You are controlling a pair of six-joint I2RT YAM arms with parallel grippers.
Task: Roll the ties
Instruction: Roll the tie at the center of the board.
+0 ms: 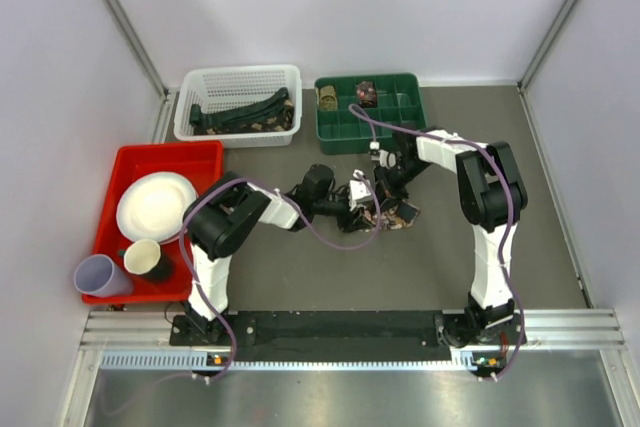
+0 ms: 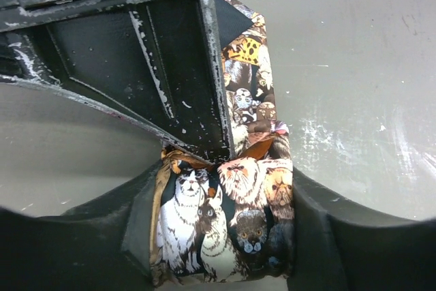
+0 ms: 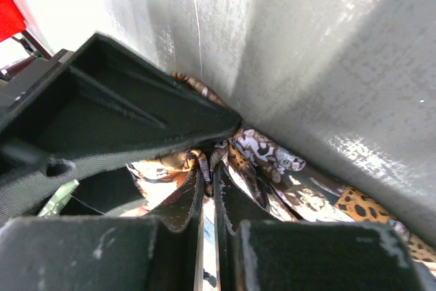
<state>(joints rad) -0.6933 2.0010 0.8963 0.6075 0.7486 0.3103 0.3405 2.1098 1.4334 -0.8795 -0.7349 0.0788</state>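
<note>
Seen from above, the left gripper [image 1: 357, 197] and right gripper [image 1: 385, 185] meet at mid-table over the animal-print tie [image 1: 402, 214]. It lies on the grey table [image 1: 300, 277] in front of the green tray [image 1: 322, 135], which holds rolled ties [image 1: 366, 93]; more ties [image 1: 245, 112] lie in the white basket [image 1: 240, 77]. The left wrist camera shows the tie, partly coiled, clamped between the left fingers [image 2: 102, 236], both touching its sides, with a right finger's tip at the coil's centre. From the right wrist camera, the right fingers [image 3: 177, 209] are pressed together, tips against the tie; whether fabric is caught between them cannot be told.
</note>
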